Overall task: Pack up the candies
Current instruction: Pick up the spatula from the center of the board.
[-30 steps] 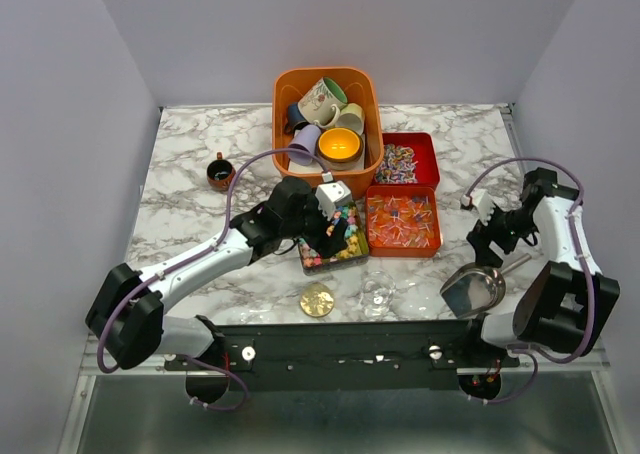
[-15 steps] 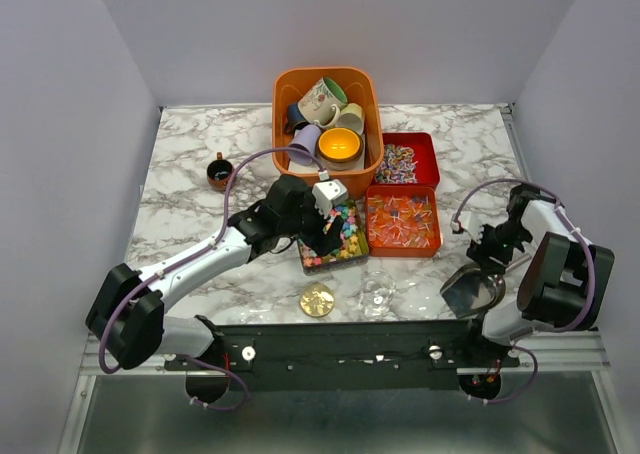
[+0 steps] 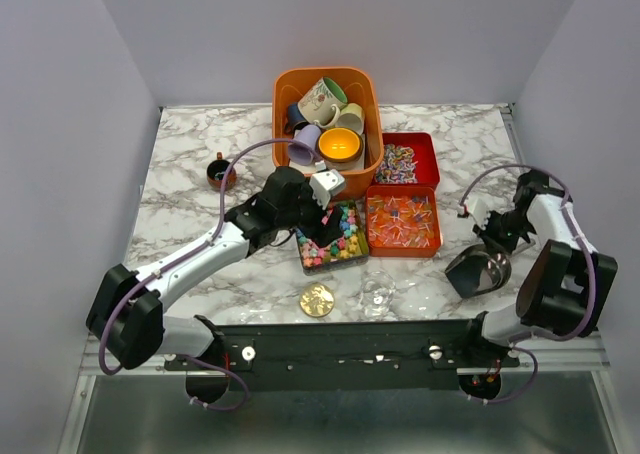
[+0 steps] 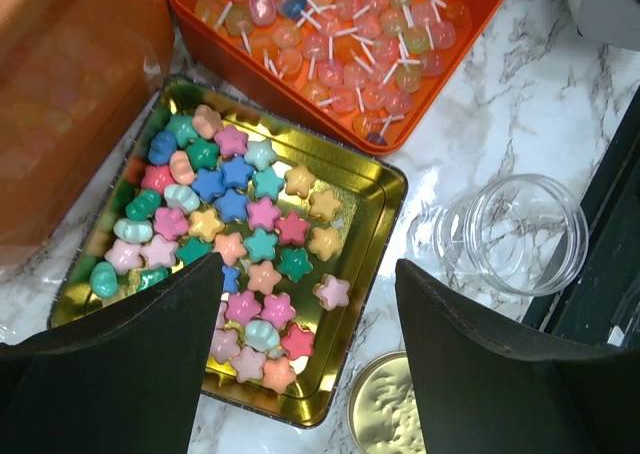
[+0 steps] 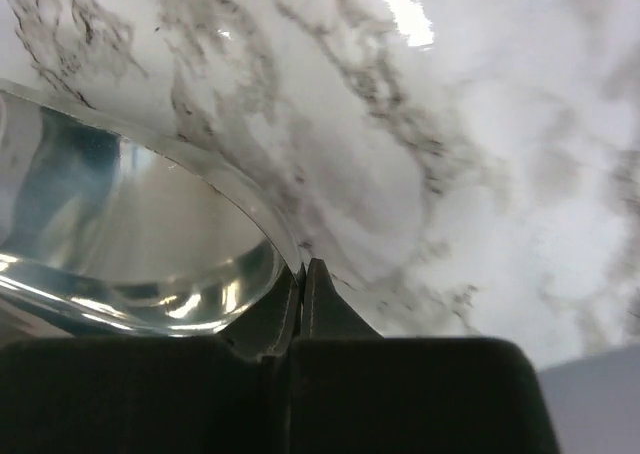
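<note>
We judged packing barely begun: the clear round plastic jar (image 4: 515,232) by the near edge held nothing. Our left gripper (image 4: 308,269) hung spread over pastel star candies (image 4: 250,214) in the square gold tin (image 4: 385,189); our right gripper (image 5: 302,269) pinched the shiny steel scoop (image 5: 150,224).

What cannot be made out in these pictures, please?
Left wrist: the open left gripper covers the square gold tin's near left side and some star-shaped candies.
Right wrist: the shiny steel scoop runs off the left edge; the shut right gripper hides its handle.
Top: speckled sweets in the red tray are too small to distinguish.
</note>
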### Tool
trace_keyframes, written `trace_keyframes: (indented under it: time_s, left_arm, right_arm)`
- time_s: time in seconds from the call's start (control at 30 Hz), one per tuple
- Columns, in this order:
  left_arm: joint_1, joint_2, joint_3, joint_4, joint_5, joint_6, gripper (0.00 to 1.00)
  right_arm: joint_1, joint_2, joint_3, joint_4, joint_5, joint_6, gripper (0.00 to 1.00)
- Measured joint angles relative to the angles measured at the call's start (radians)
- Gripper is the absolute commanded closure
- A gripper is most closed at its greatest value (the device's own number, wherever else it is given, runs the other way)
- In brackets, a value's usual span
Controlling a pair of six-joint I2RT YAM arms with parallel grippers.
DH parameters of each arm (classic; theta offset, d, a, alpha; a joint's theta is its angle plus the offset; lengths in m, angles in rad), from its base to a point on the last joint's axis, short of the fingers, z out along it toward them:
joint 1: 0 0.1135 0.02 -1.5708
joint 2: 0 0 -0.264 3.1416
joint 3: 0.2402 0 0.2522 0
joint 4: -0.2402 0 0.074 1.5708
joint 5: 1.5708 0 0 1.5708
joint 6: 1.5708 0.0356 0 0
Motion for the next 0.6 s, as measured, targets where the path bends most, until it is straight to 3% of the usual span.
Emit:
trace_keyframes:
  time_s: [0.23, 0.37, 0.6]
  left_arm:
    - [0.006, 0.001, 0.069, 0.029, 0.011, -0.027, 0.17]
    - [0.043, 0.003, 0.072, 0.092, 0.099, -0.147, 0.16]
    - [0.094, 0.033, 0.082, 0.289, 0.241, -0.388, 0.16]
  right_arm:
    - [0.002, -0.13, 0.256, -0.142, -0.121, 0.112, 0.99]
    - [0.05, -0.172, 0.443, -0.195, -0.212, 0.238, 0.99]
    - [0.359, -0.181, 0.561, -0.15, -0.197, 0.592, 1.0]
